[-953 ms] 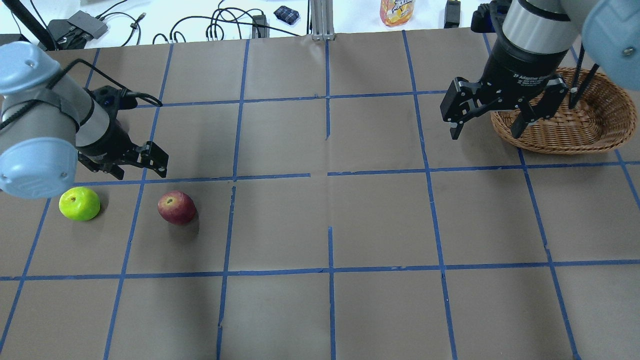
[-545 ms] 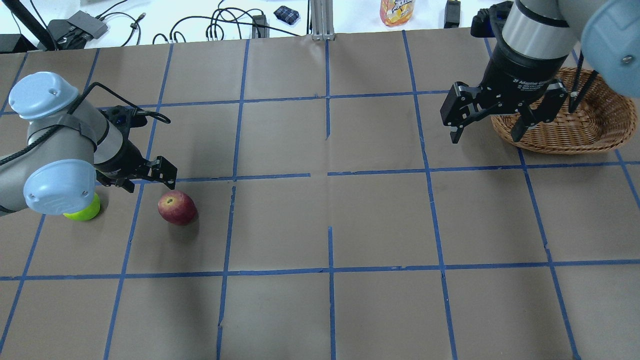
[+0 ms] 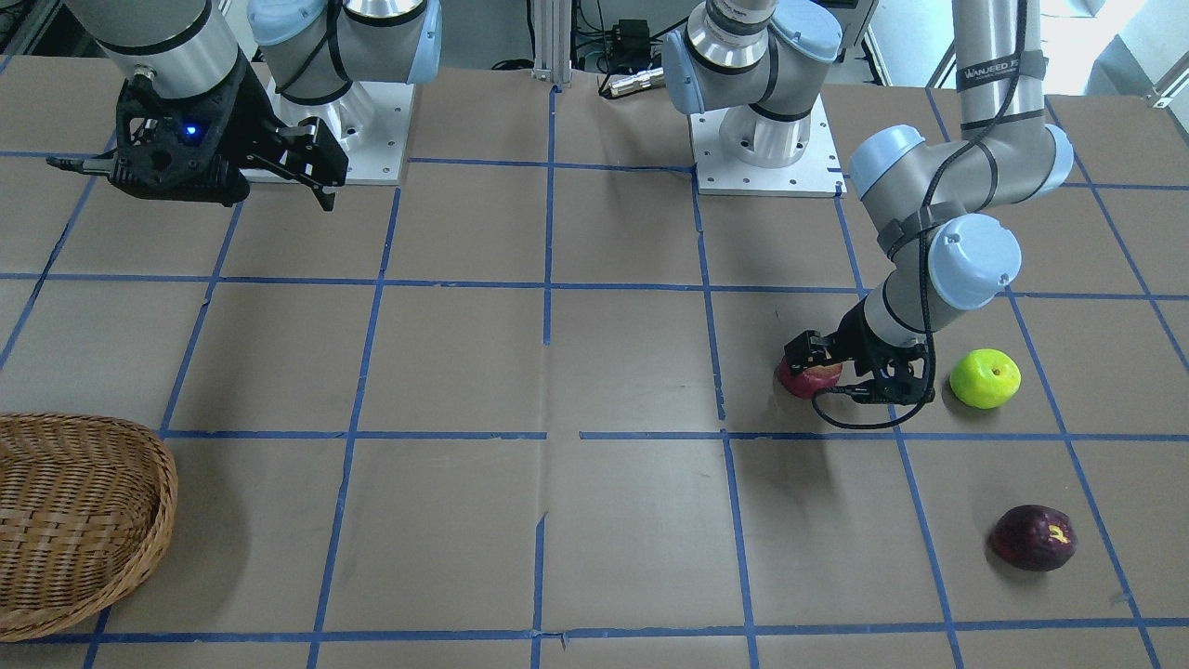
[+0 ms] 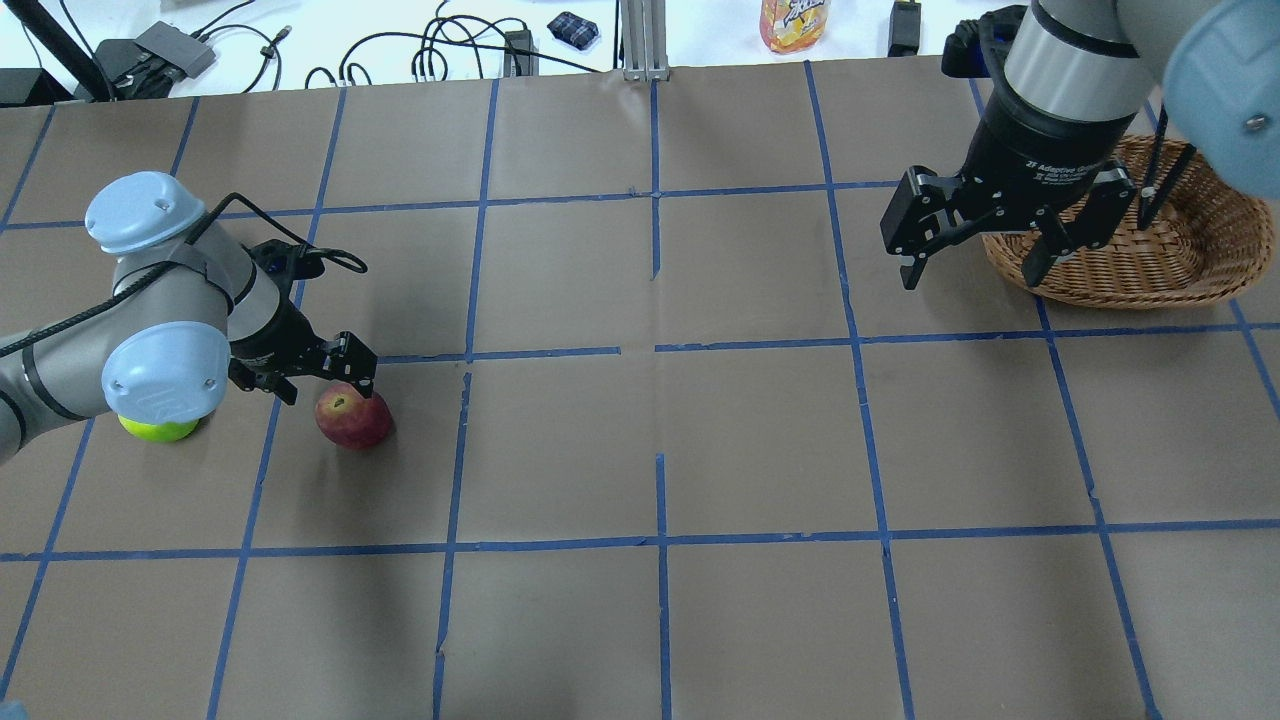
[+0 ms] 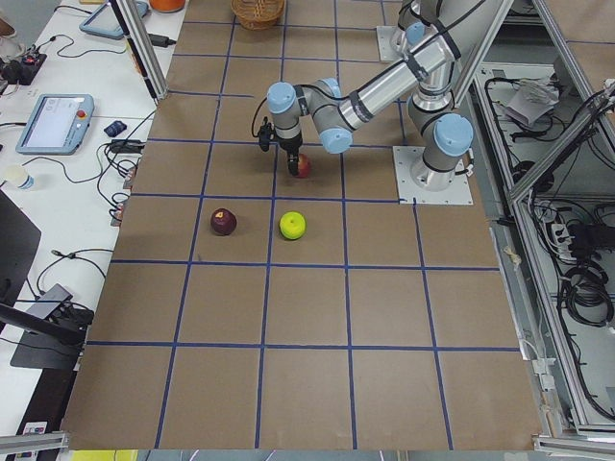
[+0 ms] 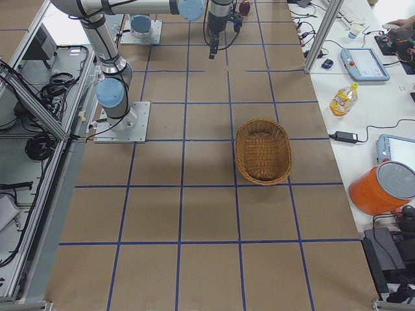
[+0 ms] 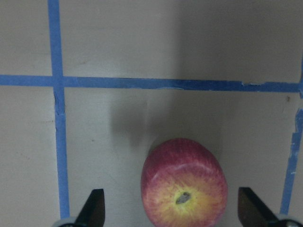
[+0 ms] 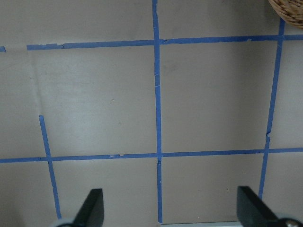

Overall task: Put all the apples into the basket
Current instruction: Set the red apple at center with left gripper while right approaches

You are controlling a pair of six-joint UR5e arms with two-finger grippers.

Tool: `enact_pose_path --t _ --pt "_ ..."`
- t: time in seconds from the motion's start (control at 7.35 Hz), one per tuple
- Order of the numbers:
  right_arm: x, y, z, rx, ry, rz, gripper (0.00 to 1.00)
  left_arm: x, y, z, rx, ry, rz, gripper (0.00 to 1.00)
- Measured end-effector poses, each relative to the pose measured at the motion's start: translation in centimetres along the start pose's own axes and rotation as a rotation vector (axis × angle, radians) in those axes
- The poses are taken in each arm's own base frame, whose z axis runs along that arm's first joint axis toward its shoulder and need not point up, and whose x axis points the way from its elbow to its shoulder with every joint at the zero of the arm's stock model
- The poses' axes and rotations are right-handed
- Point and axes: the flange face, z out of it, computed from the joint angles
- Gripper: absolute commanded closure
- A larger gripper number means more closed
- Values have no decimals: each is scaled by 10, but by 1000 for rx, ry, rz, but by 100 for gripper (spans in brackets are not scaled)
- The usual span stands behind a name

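Note:
The red apple with its yellowish top lies on the brown table at the left. My left gripper is open and low over it. In the left wrist view the red apple sits between the two fingertips, untouched. The green apple lies just beside my left arm, and in the overhead view my elbow partly hides the green apple. The maroon apple lies alone, nearer the operators' side. My right gripper is open and empty, hovering beside the wicker basket, which holds nothing.
Cables and a juice bottle lie on the white bench beyond the table's far edge. The arms' base plates stand on the robot's side. Blue tape lines grid the table.
My left arm has come almost straight down over the red apple. My elbow now covers part of the green apple. The right gripper has barely moved.

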Motion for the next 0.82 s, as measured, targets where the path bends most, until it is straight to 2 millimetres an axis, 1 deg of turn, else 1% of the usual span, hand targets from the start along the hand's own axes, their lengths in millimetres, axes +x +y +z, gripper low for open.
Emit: enact_pose_path --t 0.14,0.27,0.41,0.54,0.68,0.82 --pt "0 0 0 0 0 1 0 4 -3 10 -23 3 12 52" --pt "0 0 0 -1 0 2 0 5 -6 15 -38 2 21 82" --pt "0 0 0 -3 1 3 0 9 -8 14 -40 -1 29 86" --pt "0 0 0 -4 1 3 0 19 -13 7 -30 -5 30 86" --pt "0 0 1 -5 1 3 0 44 -24 -11 -10 3 -11 86" --pt "0 1 1 -6 1 3 0 88 -42 -38 4 25 -87 86"
